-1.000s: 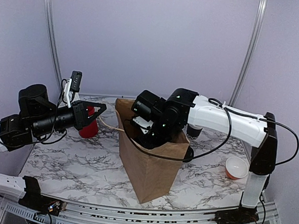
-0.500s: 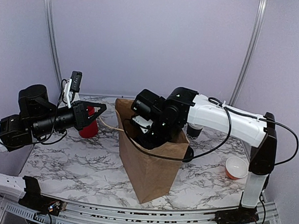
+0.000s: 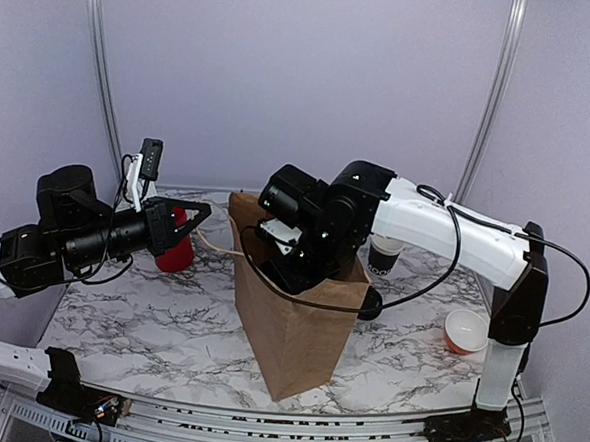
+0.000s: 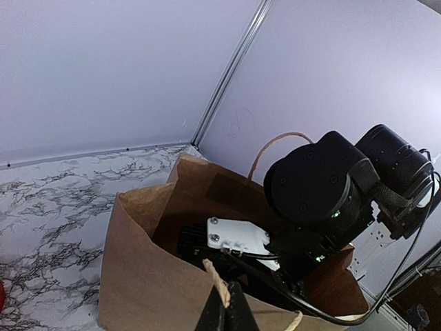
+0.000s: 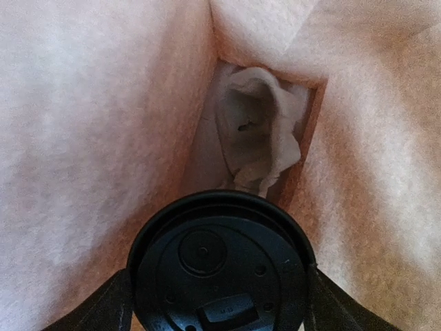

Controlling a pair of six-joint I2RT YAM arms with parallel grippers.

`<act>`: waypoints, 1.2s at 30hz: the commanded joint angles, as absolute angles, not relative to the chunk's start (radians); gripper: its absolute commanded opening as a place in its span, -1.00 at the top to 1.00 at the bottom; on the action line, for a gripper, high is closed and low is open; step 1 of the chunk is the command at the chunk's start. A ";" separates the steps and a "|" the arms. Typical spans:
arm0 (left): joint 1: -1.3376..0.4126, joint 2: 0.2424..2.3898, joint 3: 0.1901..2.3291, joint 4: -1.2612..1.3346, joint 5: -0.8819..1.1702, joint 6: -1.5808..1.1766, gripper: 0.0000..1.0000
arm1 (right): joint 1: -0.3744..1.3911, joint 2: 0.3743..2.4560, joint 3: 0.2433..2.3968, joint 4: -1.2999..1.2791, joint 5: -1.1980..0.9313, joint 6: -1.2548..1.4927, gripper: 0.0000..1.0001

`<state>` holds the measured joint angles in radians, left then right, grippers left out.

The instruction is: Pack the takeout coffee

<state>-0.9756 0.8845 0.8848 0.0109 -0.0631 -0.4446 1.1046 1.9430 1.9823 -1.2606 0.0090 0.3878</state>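
A: Why does the left gripper (image 4: 222,312) pinch the handle (image 4: 213,279)?
B: Fingers pressed together on it, I'd judge to steady the bag (image 4: 138,276) and hold it open
A: And the coffee (image 5: 220,269)?
B: Inside the bag, above a napkin (image 5: 258,138). The right gripper (image 5: 217,303) has its fingers (image 5: 114,303) flanking it; gripping or loose, I cannot tell

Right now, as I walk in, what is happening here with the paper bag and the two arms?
The robot is packing the takeout coffee. The left tool is shut on the twine handle of the brown paper bag and holds that side. The right tool is down inside the bag, with the lidded black cup between its fingers. Crumpled white paper lies deeper in the bag. Whether the right tool grips the cup or has let go, I cannot tell.
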 commanded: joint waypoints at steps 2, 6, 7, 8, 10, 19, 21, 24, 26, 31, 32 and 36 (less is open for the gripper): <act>-0.983 0.894 0.926 0.001 -0.101 -0.438 1.00 | 1.115 1.949 2.060 -1.277 0.027 0.366 -0.64; -0.985 0.905 0.938 -0.014 -0.125 -0.445 1.00 | 1.115 1.957 2.107 -1.283 0.043 0.354 -0.66; -0.984 0.908 0.941 -0.016 -0.127 -0.445 1.00 | 1.115 1.958 2.115 -1.284 0.044 0.351 -0.67; -0.986 0.909 0.942 -0.019 -0.129 -0.446 1.00 | 1.115 1.960 2.124 -1.285 0.047 0.349 -0.67; -0.986 0.912 0.945 -0.020 -0.132 -0.448 1.00 | 1.115 1.965 2.138 -1.286 0.050 0.345 -0.68; -0.986 0.920 0.949 -0.039 -0.157 -0.458 1.00 | 1.114 1.980 2.218 -1.295 0.073 0.329 -0.70; -0.986 0.922 0.951 -0.043 -0.163 -0.460 1.00 | 1.115 1.985 2.240 -1.295 0.078 0.326 -0.70; -0.986 0.921 0.954 -0.049 -0.169 -0.462 1.00 | 1.115 1.992 2.266 -1.298 0.086 0.317 -0.70; -0.987 0.922 0.955 -0.054 -0.175 -0.461 1.00 | 1.115 1.994 2.284 -1.296 0.094 0.308 -0.70; -0.987 0.926 0.957 -0.059 -0.179 -0.464 1.00 | 1.113 1.999 2.327 -1.292 0.107 0.291 -0.71; -0.986 0.927 0.957 -0.060 -0.178 -0.464 1.00 | 1.114 1.999 2.334 -1.289 0.112 0.288 -0.71; -0.986 0.932 0.960 -0.068 -0.184 -0.464 1.00 | 1.114 1.990 2.352 -1.253 0.111 0.271 -0.71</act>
